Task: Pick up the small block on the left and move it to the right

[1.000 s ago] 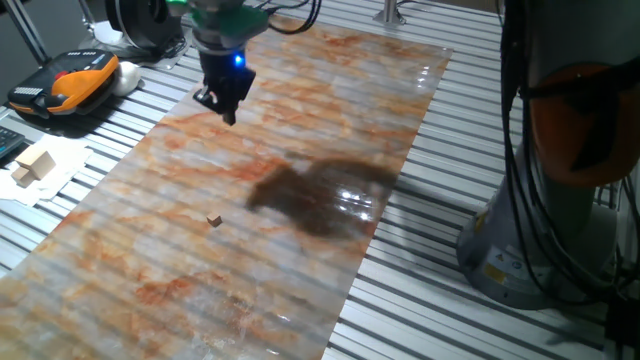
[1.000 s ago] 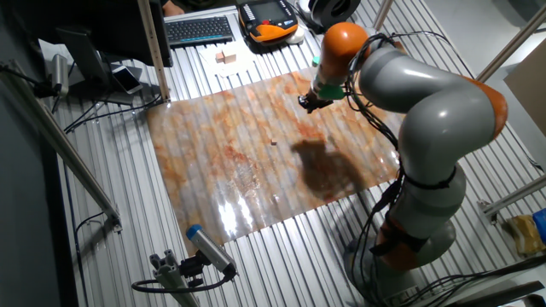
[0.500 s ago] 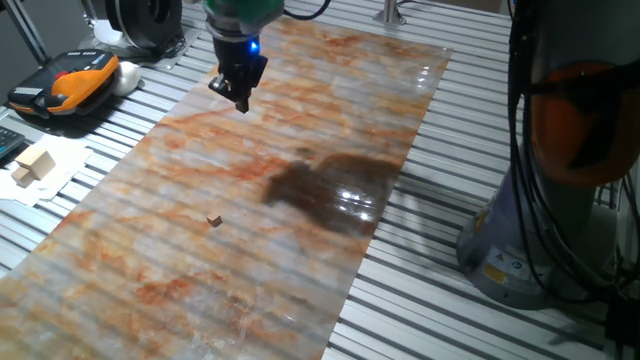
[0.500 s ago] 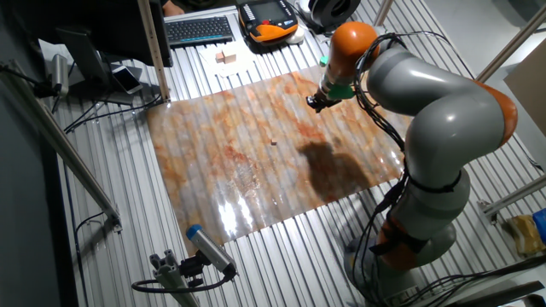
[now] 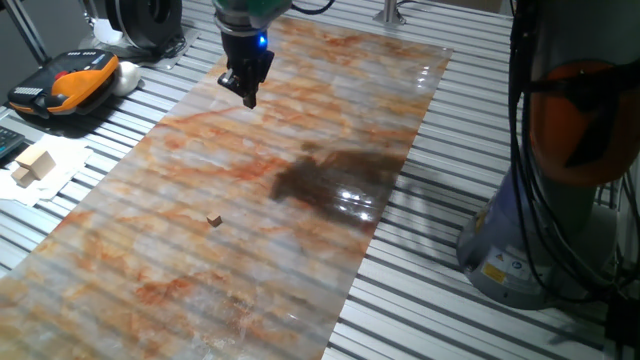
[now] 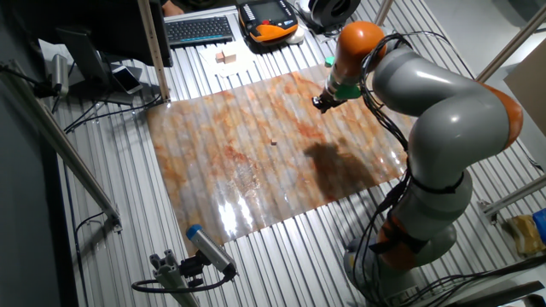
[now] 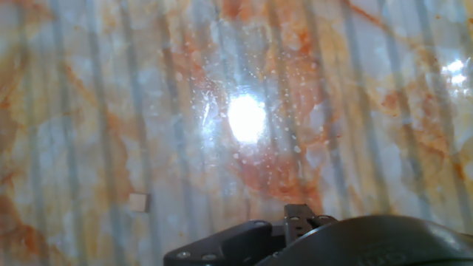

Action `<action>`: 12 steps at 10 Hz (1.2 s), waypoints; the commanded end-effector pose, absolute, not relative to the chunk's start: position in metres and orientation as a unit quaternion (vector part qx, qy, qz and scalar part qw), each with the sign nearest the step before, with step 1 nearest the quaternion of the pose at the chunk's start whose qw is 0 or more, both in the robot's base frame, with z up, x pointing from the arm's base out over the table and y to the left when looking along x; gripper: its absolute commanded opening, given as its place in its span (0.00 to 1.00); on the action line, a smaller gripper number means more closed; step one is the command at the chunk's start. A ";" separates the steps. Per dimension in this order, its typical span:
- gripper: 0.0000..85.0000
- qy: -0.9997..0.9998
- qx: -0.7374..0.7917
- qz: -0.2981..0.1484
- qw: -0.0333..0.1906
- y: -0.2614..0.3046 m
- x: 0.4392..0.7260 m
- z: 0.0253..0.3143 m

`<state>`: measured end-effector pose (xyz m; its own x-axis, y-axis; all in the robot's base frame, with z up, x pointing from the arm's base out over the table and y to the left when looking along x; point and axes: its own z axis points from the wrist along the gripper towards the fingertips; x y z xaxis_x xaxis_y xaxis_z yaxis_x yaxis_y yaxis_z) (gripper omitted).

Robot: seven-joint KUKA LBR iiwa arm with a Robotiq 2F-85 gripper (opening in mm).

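Lying apart from the gripper [image 5: 246,90], seemingly wooden small block [image 5: 214,220].

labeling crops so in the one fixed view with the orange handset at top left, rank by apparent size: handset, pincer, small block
1. orange handset, largest
2. pincer, smaller, though it sits farther from the camera
3. small block, tiniest by far

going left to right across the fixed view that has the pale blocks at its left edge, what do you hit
pale wooden blocks on white paper → orange-and-black handheld unit → small block → gripper → dark shadow on the sheet → robot base
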<state>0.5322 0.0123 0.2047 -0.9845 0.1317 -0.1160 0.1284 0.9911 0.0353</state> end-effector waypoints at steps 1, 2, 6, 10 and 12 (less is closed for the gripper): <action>0.00 0.996 0.065 0.012 0.063 0.012 0.531 0.205; 0.00 0.995 0.065 0.011 0.072 0.012 0.530 0.205; 0.00 0.996 0.070 0.007 0.058 0.013 0.530 0.205; 0.00 0.998 0.064 0.021 0.021 0.014 0.529 0.206; 0.00 0.997 0.064 0.018 0.025 0.013 0.529 0.206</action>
